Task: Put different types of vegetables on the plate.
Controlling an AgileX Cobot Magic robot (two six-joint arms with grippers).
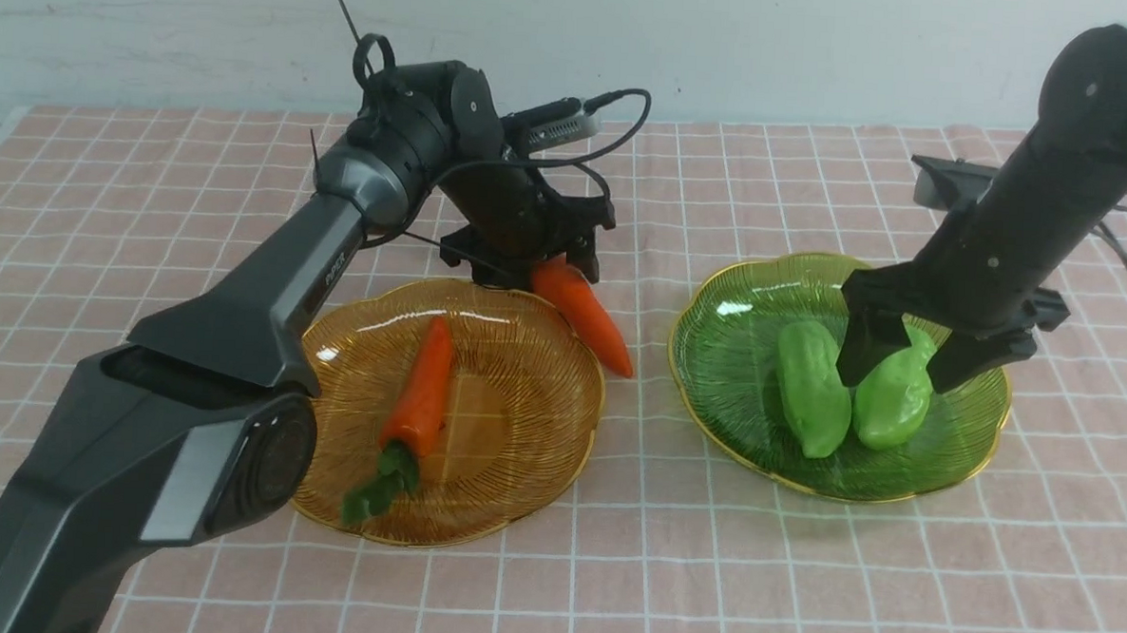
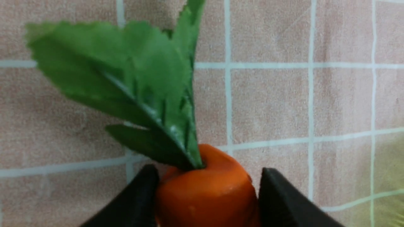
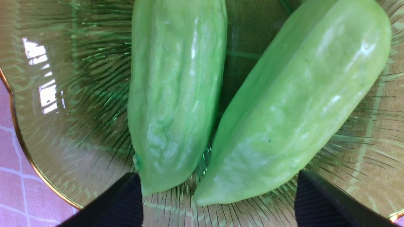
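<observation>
One orange carrot with green leaves lies on the amber glass plate. A second carrot lies on the cloth just beyond that plate's far rim. My left gripper is shut on its thick top end. In the left wrist view both black fingers press the carrot at its sides, with its leaves sticking out ahead. Two light-green gourds lie side by side on the green glass plate. My right gripper hangs open over the right gourd, its fingers apart from it.
A pink checked cloth covers the table, and a white wall runs along the back. The two plates stand side by side with a strip of cloth between them. The left arm's lower links reach across the amber plate's left side.
</observation>
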